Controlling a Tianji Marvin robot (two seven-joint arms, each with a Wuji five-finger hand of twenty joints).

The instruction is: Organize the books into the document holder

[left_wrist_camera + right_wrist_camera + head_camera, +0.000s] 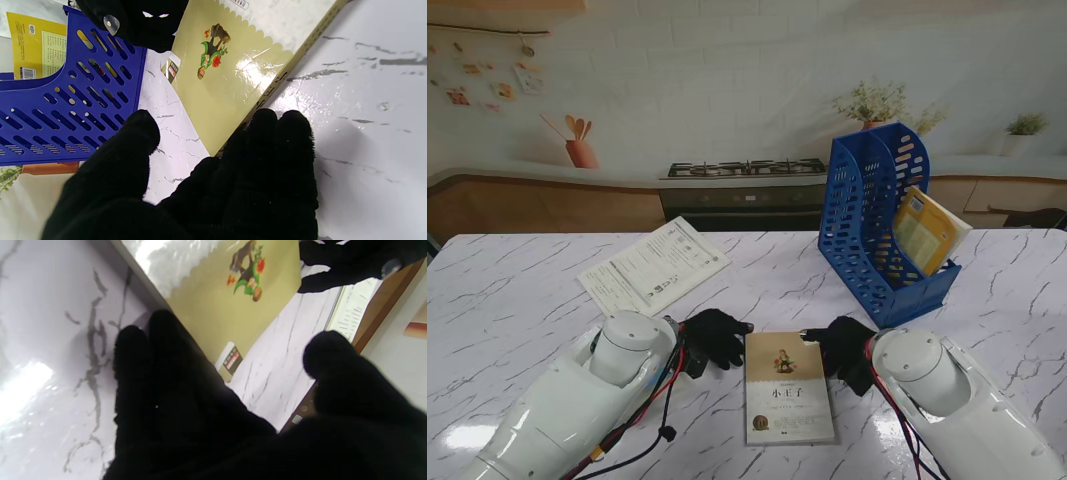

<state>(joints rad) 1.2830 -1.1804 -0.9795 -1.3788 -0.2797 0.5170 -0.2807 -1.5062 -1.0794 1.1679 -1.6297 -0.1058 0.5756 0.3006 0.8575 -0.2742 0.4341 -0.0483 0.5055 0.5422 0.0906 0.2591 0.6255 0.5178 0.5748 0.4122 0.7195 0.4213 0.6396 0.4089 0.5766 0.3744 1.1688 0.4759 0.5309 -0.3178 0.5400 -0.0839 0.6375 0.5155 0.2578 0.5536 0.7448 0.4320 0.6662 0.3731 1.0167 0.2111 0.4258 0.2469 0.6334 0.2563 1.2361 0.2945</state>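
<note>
With the book (789,388) lying flat on the bench (517,290) between them, the left hand (714,337) and right hand (844,352) sit spread and empty at its edges; both should squeeze evenly before lifting toward the document holder (874,222).

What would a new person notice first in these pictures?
The cream book lying flat on the marble table, nearest to me, with the left robot hand and right robot hand at its two sides. Farther right stands the blue document holder, a yellow book already inside.
</note>
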